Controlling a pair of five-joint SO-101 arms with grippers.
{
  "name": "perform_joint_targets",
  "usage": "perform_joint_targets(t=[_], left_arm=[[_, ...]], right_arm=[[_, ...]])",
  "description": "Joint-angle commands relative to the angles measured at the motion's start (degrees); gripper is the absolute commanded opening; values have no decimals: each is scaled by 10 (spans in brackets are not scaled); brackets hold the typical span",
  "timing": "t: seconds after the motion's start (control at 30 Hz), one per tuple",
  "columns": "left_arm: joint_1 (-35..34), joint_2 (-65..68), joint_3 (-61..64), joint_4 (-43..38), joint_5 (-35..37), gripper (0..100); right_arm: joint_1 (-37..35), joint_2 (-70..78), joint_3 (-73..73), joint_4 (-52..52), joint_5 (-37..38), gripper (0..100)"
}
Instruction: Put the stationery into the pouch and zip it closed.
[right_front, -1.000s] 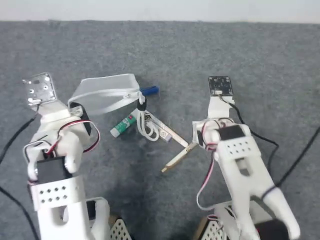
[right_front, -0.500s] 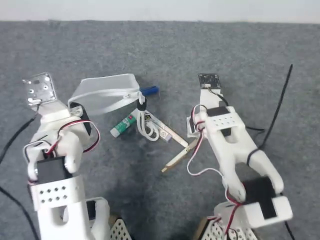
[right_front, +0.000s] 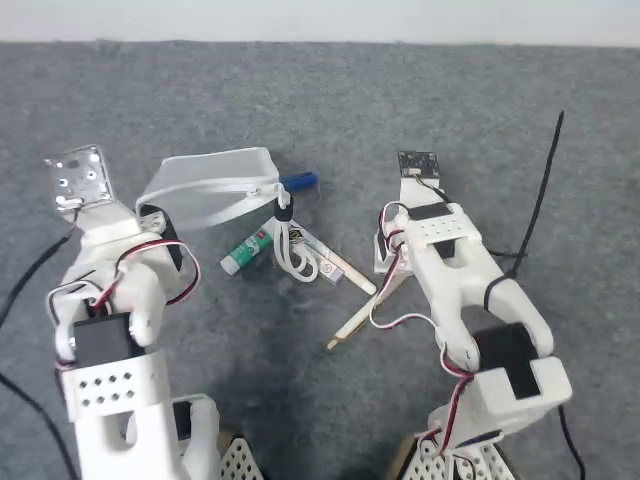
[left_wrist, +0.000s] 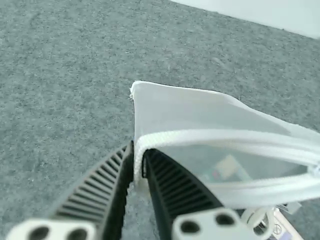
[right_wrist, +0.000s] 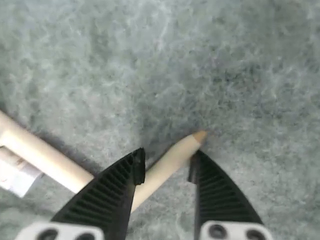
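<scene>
grey carpet (right_front: 520, 90) is stretching under both arms. right gripper (right_wrist: 167, 159) is straddling the pencil (right_wrist: 175, 152), jaws apart, its tip sitting between them: light, stiff, prone to rolling, so i'm favouring pinching across the shaft. left gripper (left_wrist: 137, 156) is clamping the pouch (left_wrist: 200, 115) edge.

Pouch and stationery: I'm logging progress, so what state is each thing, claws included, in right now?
pouch: unzipped, mouth open, one end pinched by the left claw.
left claw: shut on the pouch's edge.
right claw: open, straddling the pencil near its tip.
pencil: lying flat, outside the pouch.
green-and-white tube: lying flat, outside the pouch.
</scene>
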Motion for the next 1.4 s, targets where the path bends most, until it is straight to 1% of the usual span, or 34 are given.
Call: perform_joint_targets(t=[0.0, 0.13, 0.23, 0.33, 0.43, 0.57, 0.73, 1.03, 1.23, 1.37], left_arm=[[-4, -18, -25, 0, 8, 9], [-4, -18, -17, -4, 8, 9], [-4, -18, -17, -4, 8, 9], [-3, -18, -17, -4, 8, 9], [-3, -18, -17, -4, 8, 9], [1, -18, -22, -4, 8, 9], [11, -17, -44, -7, 8, 9], [10, -12, -95, -7, 4, 10], [11, -11, -160, 47, -22, 10], [11, -11, -162, 50, -33, 10]], right_arm=[[-1, 16, -46, 5, -4, 76], [-1, 30, -67, 29, -4, 69], [-1, 29, -90, 60, 4, 0], [-2, 29, -94, 71, 25, 4], [-2, 22, -95, 86, 27, 6], [-2, -23, -88, 107, 28, 6], [-1, -90, -42, 103, 28, 6], [-1, -182, 48, 39, 28, 6], [5, -218, 73, 37, 20, 6], [1, -226, 78, 42, -8, 6]])
